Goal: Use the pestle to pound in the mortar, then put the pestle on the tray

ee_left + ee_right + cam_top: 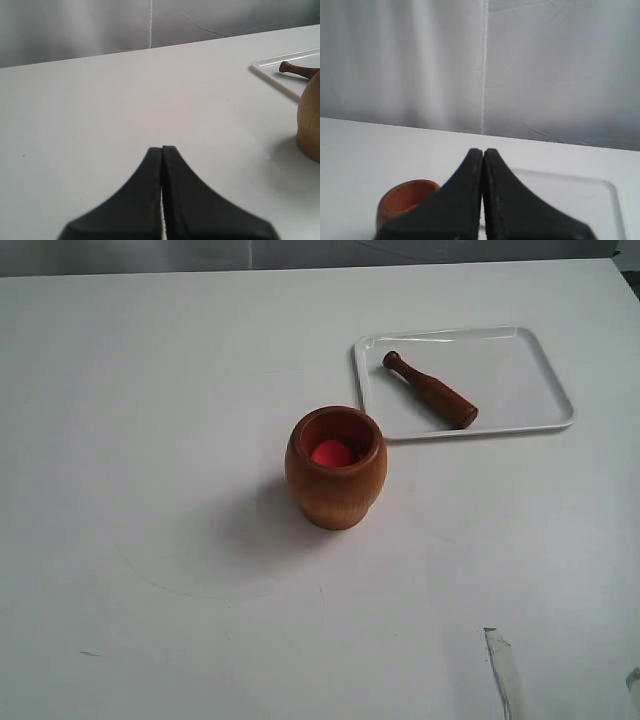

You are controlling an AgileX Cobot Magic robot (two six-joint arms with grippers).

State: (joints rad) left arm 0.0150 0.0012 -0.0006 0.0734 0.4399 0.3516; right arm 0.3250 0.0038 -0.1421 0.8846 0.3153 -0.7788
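The reddish-brown wooden mortar (336, 468) stands upright mid-table with something red inside. The dark pestle (430, 389) lies slanted on the white tray (530, 370), just behind and right of the mortar. Neither arm shows in the exterior view. In the left wrist view my left gripper (162, 148) is shut with nothing in it, over bare table; the mortar's side (311, 125) and the pestle's knob (286, 66) sit at the frame's edge. My right gripper (483, 150) is shut and holds nothing, with the mortar's mouth (409, 196) and the tray (600, 205) beyond it.
The white table (150, 440) runs wide around the mortar. A strip of clear tape (505, 670) lies near the front right edge. A grey curtain (420, 60) hangs behind the table's far edge.
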